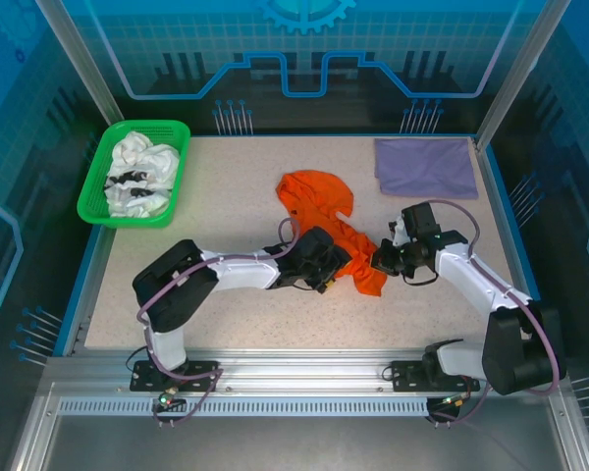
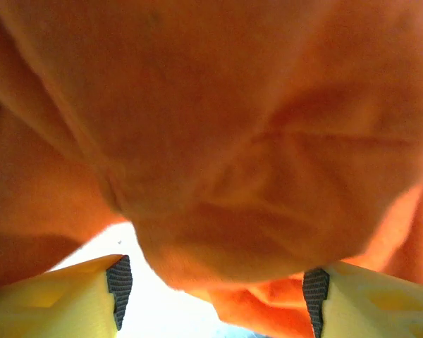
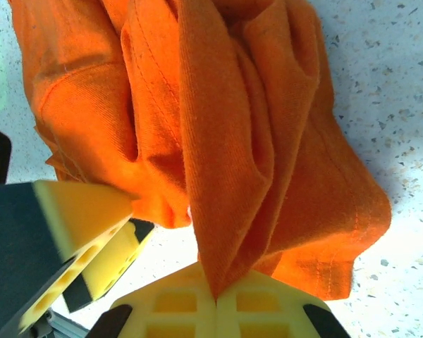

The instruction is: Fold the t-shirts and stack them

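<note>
- Top external view, far left: a green basket [image 1: 96, 191] sits well to the left of the left claw [image 1: 336, 269] and beyond it. I note the white t-shirts [image 1: 142, 172] with black print bunched inside it.
- Left claw: it is low over the table [image 1: 226, 186], at the near-left edge of the orange t-shirt [image 1: 319, 201]. On the left wrist camera the left claw [image 2: 211, 299] has its jaws wide apart. Orange cloth [image 2: 254, 141] bulges down between them and is not clamped. I cannot tell whether the cloth touches either pad.
- Orange t-shirt: it is crumpled and lies between the two claws. Most of it runs away beyond them.
- Right claw [image 1: 381, 261]: it is at the near-right edge of the same shirt. On the right wrist camera the right claw [image 3: 215, 303] has its jaws pressed together, pinching a fold of the orange t-shirt [image 3: 218, 141]. Pleats of cloth fan out from the pinch. One finger [image 3: 81, 208] of the left claw is just to the left of the pinch.
- Lavender t-shirt [image 1: 424, 167]: it is folded flat, beyond the right claw and slightly to its right, well apart from it.
</note>
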Controlling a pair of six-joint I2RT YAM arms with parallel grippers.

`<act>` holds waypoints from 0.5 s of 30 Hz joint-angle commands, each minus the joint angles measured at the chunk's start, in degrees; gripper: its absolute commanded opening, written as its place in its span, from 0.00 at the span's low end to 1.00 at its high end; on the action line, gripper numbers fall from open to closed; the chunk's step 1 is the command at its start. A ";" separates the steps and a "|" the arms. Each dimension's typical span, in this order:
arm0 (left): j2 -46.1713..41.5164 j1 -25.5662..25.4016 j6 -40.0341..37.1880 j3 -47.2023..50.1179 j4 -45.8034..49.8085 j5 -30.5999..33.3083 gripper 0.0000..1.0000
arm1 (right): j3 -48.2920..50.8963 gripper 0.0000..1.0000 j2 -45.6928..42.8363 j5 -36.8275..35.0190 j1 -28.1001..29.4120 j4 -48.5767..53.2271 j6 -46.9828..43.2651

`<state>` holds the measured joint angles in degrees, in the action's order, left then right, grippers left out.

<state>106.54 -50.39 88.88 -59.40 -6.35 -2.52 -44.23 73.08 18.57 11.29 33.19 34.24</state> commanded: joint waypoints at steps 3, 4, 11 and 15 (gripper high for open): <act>2.39 -0.50 0.75 -3.40 -1.25 3.72 0.56 | 0.81 0.00 -1.57 2.04 -0.16 -0.32 -1.17; 2.53 -0.50 0.26 -3.93 -0.70 3.62 0.55 | 0.81 0.00 -1.62 2.11 -0.18 -0.32 -1.27; 1.77 -0.50 -2.83 -5.91 2.66 2.96 0.45 | 1.15 0.00 -2.08 2.06 -0.15 0.21 -2.39; 1.06 -0.49 -3.64 -6.12 3.52 3.03 0.32 | 1.59 0.00 -2.02 2.06 -0.18 -0.09 -2.51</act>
<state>108.75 -50.48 87.11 -64.16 -5.26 -0.62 -43.66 71.96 19.14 11.29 32.77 32.73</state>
